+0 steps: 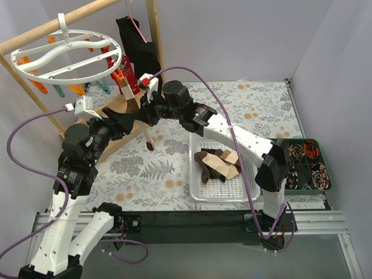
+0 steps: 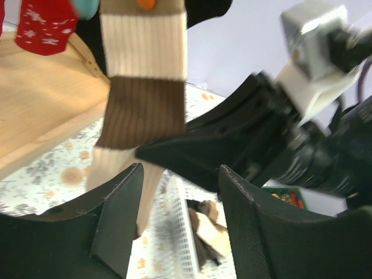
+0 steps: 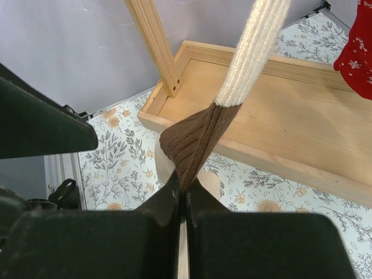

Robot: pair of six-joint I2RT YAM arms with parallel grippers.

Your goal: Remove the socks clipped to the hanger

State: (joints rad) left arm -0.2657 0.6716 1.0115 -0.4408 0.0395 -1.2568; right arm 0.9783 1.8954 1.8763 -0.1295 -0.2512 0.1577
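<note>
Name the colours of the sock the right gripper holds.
Sock: cream and brown bands; left wrist view.

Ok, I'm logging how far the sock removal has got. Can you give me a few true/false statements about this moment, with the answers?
1. The right gripper is shut on the brown band of the striped sock. True.
2. The left gripper is clamped on the same sock. False: its jaws stand open, and the sock hangs beyond them.
3. The white basket holds several socks. True.
4. The red sock lies in the basket. False: it hangs above the wooden tray.
</note>
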